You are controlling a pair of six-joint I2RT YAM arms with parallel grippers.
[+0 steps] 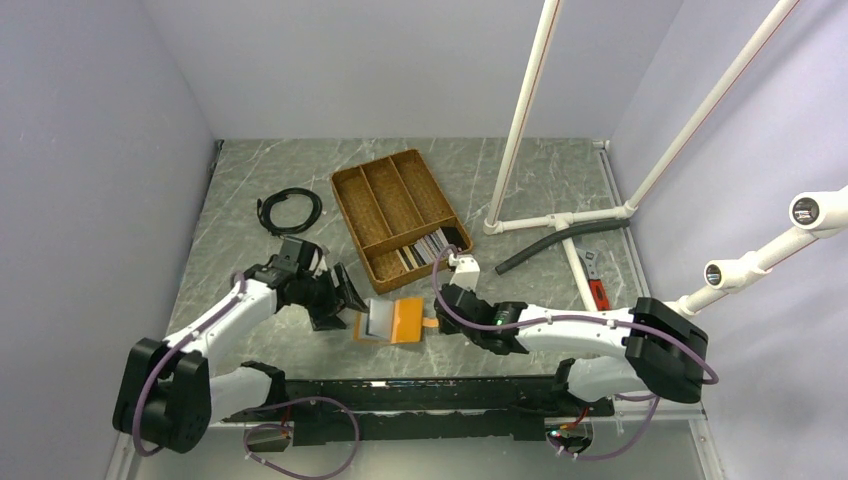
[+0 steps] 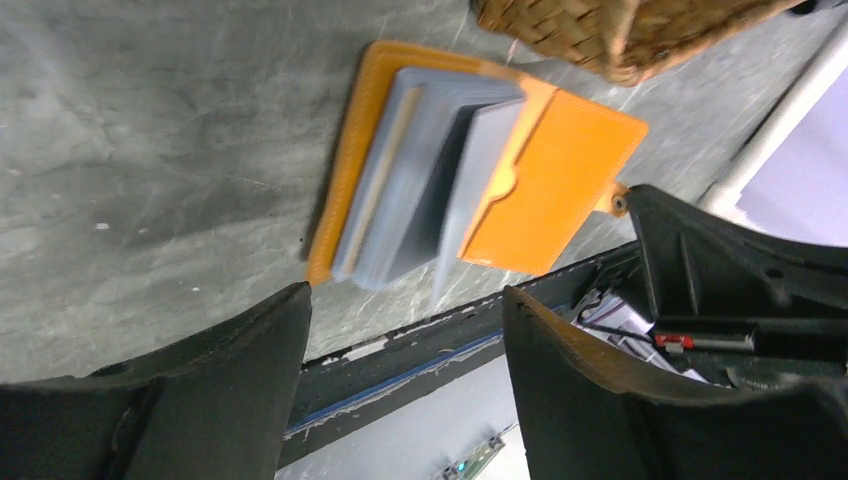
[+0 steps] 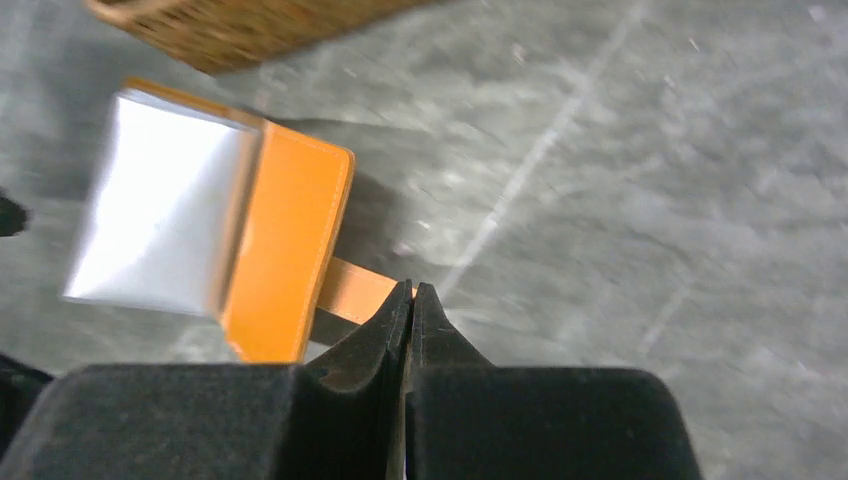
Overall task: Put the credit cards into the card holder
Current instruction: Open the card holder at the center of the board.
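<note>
The orange card holder (image 1: 404,320) lies open on the table, pale grey lining (image 1: 375,320) showing. It also shows in the left wrist view (image 2: 560,180) and the right wrist view (image 3: 285,250). My right gripper (image 1: 438,318) (image 3: 410,292) is shut on the holder's orange strap (image 3: 352,290) at its right end. My left gripper (image 1: 345,302) (image 2: 405,340) is open and empty, just left of the holder, apart from it. Several credit cards (image 1: 425,250) stand in the near compartment of the wicker tray. I cannot tell whether a card sits in the holder's pockets.
The brown divided wicker tray (image 1: 385,190) stands just behind the holder. A coiled black cable (image 1: 290,210) lies at the back left. White pipe frame (image 1: 560,218), a black hose (image 1: 530,252) and a red-handled tool (image 1: 597,292) are at the right.
</note>
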